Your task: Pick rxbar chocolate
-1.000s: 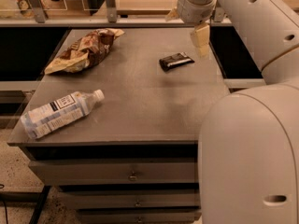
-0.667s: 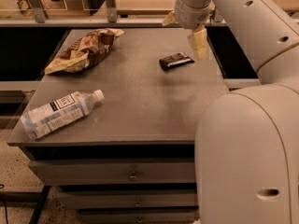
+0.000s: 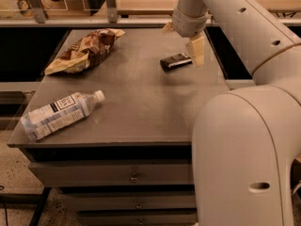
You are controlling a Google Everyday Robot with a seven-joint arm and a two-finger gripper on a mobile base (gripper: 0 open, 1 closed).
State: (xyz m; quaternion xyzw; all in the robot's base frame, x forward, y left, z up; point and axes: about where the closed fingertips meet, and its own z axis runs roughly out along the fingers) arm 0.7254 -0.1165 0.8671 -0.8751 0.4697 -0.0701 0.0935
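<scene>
The grey table point(image 3: 141, 117) carries the rxbar chocolate point(image 3: 175, 61) near its right edge, toward the far corner. The tool point(image 3: 182, 39) hangs just over it, its fingers apart. This looks like the approach; next it should descend and straddle the bar.

Your tool point(image 3: 183, 40) hangs with fingers apart over the small black-wrapped bar point(image 3: 175, 61) at the right rear of the grey desk point(image 3: 141, 112). Obstacles stand well apart: crinkled brown-and-tan snack bag point(image 3: 84, 51) left rear, clear plastic bottle point(image 3: 59, 114) left front. The centre is passable.
</scene>
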